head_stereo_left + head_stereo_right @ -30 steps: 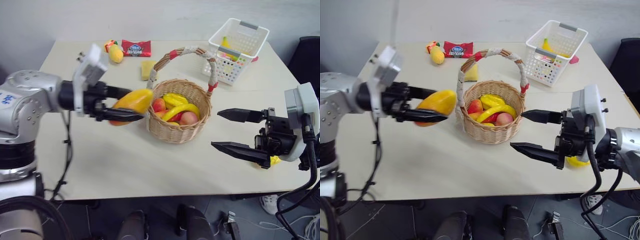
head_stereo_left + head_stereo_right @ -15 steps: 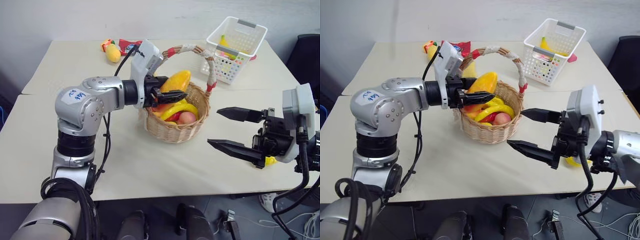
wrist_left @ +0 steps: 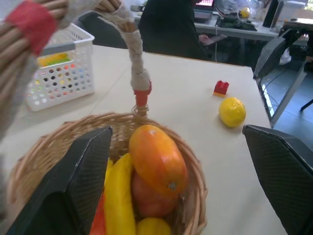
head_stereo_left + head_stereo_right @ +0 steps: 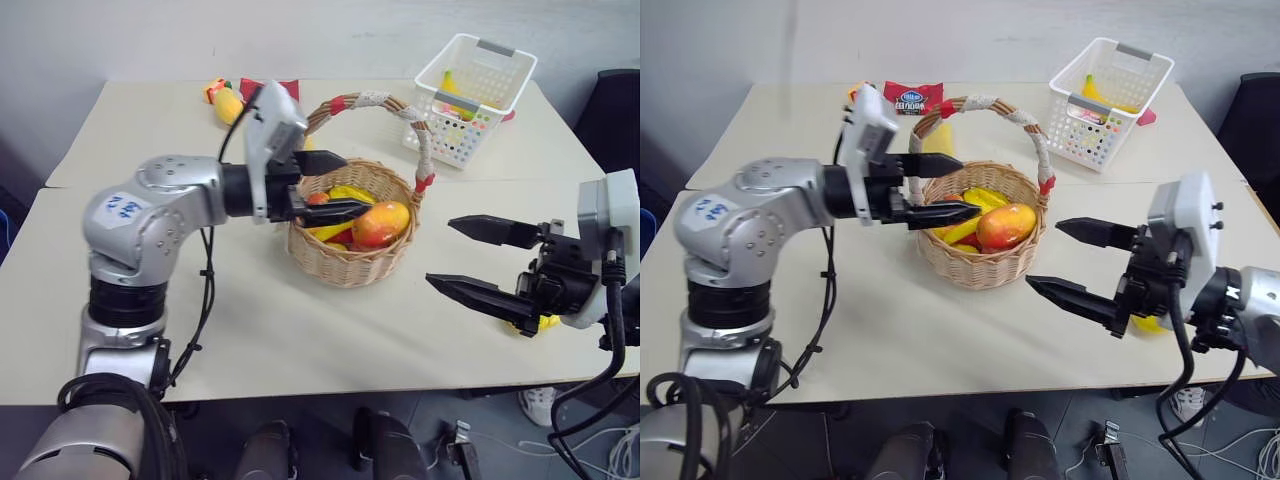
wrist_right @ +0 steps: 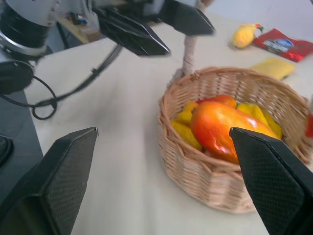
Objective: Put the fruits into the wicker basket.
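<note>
An office or robotics lab is serving as the setting: pale desks (image 4: 250, 330) are standing pushed together against a plain light wall (image 4: 300, 40), with loose cables (image 4: 1230, 440) trailing over the dark floor beneath. In the left wrist view, a person in dark clothing (image 3: 168, 29) is sitting at a further desk (image 3: 234, 29) crowded with equipment, and black office chairs (image 3: 281, 54) are waiting nearby.
</note>
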{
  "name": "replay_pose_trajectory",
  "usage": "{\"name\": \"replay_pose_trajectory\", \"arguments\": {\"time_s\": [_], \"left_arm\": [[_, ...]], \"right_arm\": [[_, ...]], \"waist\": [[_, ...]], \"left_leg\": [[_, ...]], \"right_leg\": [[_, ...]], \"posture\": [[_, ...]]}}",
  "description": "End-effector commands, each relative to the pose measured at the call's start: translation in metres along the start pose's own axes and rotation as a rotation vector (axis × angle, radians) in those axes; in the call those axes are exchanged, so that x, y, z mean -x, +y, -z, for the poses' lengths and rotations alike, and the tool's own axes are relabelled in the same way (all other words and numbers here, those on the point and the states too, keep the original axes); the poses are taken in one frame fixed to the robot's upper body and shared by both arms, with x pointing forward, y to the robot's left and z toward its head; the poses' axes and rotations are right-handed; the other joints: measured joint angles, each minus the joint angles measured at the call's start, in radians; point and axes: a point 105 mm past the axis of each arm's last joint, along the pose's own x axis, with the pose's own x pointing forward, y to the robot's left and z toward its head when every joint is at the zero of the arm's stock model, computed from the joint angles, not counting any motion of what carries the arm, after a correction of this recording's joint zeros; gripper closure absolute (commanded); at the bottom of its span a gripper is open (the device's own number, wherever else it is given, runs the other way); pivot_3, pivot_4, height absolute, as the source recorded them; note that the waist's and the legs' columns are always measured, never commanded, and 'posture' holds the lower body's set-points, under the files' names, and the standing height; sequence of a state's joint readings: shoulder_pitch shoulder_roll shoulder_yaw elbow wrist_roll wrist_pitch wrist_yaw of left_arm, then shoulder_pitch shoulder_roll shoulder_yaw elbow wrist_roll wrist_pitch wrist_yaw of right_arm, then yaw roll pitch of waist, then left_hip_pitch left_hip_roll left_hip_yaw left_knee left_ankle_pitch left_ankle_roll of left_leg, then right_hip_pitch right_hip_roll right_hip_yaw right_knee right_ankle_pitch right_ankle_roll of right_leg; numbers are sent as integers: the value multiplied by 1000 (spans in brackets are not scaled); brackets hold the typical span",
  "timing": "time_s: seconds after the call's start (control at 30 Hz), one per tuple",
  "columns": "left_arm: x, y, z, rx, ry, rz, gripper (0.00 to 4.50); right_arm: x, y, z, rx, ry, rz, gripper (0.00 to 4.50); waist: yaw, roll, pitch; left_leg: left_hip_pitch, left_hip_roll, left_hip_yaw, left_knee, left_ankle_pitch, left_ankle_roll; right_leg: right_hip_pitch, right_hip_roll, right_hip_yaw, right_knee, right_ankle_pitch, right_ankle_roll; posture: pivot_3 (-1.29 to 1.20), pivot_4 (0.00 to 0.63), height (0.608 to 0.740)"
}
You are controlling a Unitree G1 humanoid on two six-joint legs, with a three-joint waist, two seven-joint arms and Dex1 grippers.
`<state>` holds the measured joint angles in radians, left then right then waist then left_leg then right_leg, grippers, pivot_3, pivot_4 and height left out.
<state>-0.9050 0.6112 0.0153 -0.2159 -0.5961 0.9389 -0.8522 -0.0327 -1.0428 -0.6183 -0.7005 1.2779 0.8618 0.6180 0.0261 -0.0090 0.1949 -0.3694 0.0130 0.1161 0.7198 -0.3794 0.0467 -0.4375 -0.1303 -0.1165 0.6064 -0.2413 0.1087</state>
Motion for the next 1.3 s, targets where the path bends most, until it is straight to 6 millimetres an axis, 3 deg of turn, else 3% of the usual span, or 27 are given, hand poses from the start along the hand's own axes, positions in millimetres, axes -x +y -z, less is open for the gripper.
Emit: {"name": "replay_pose_trajectory", "arguments": {"time_s": [0.03, 0.1, 0.27, 0.37, 0.47, 0.6, 0.7, 0.87, 1.3], "left_arm": [[31, 9, -14, -80, -55, -20, 21], [45, 3, -16, -62, -67, 46, 21], [92, -39, -10, 45, -23, 338, 21], [100, -46, 7, 70, 36, 365, 21], [94, -47, 19, 90, 30, 339, 21], [86, -52, 25, 94, 21, 347, 21], [82, -48, 25, 89, 14, 328, 21], [80, -45, 19, 85, -13, 301, 21], [81, -44, 12, 64, -5, 245, 21]], "right_arm": [[25, -11, 2, 9, 44, 108, 0], [39, -18, 12, -16, 87, 177, 0], [92, -37, 49, -129, 264, 403, 0], [114, -45, 63, -200, 300, 514, 0], [133, -50, 84, -263, 355, 622, 0], [131, -52, 101, -172, 422, 620, 0], [125, -51, 116, 135, 618, 481, 0], [118, -65, 121, 400, 695, 351, 0], [89, -104, 145, 651, 723, 157, 0]], "waist": [[1, 0, 0], [3, 0, 0], [0, 0, 0], [-1, 0, 0], [2, 0, 0], [-1, 0, 0], [-4, 2, 0], [-11, 2, 0], [-25, 4, 1]], "left_leg": [[0, 0, 0, 0, 0, 0], [-1, 0, 0, 0, 0, 0], [0, 0, 0, -1, 0, 0], [2, 0, 1, -1, 0, 0], [10, 0, 0, -3, -1, -1], [11, 1, 0, -4, -2, -2], [12, 0, 3, -6, -2, -2], [14, 1, 6, -6, -2, -3], [15, 2, 6, -5, -2, -3]], "right_leg": [[0, 0, 0, 0, 0, 0], [0, 0, 0, 0, 0, 0], [1, 1, 0, -3, 0, 1], [3, 1, 1, -3, 1, 1], [10, 1, 1, -9, 0, 1], [11, 0, 4, -10, 0, 0], [10, 1, 5, -9, 0, 0], [10, 4, 7, -5, 0, 0], [10, 3, 7, -5, 0, 0]], "posture": [[0, 150, 740], [0, 150, 740], [0, 150, 740], [0, 150, 740], [0, 150, 740], [0, 150, 740], [0, 150, 740], [0, 150, 740], [0, 150, 740]]}}
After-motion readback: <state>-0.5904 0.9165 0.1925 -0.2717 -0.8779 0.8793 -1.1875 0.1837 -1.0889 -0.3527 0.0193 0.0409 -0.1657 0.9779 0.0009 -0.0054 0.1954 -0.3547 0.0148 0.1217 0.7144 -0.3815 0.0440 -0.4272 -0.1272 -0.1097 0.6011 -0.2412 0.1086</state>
